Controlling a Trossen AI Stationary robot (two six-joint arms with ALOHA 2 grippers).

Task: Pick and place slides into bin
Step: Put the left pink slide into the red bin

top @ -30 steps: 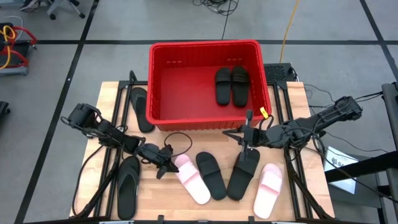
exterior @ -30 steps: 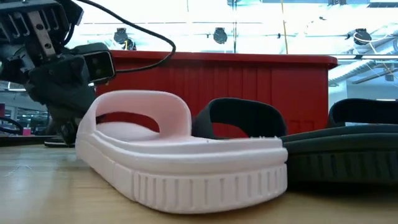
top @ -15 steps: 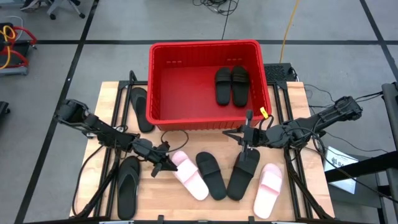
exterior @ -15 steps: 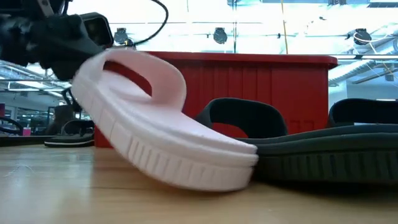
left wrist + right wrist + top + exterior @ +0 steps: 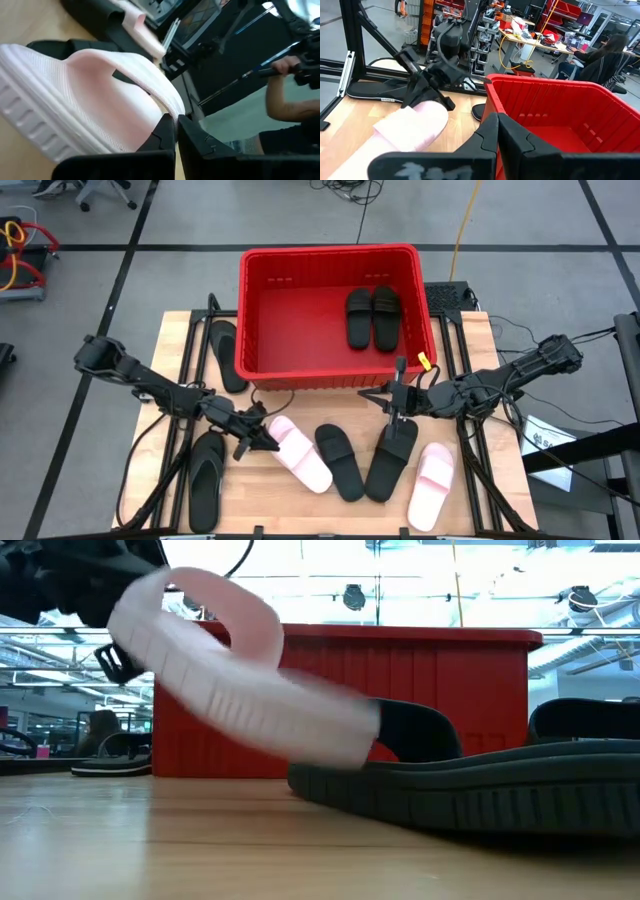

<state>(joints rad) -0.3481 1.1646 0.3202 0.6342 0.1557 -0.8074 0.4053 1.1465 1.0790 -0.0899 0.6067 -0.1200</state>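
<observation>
Table (image 5: 490, 360): six slides; bin (image 5: 335, 375) holds two.

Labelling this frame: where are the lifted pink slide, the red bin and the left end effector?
pink slide (image 5: 300, 453), high view, strap.
red bin (image 5: 330, 251), high view, far rim.
left end effector (image 5: 268, 442), high view, fingertips.

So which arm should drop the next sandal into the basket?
Left. Its fingers are already shut on the pale pink sandal, lifted at one end. The right gripper is shut and empty over a black sandal. The red basket is close.
</observation>
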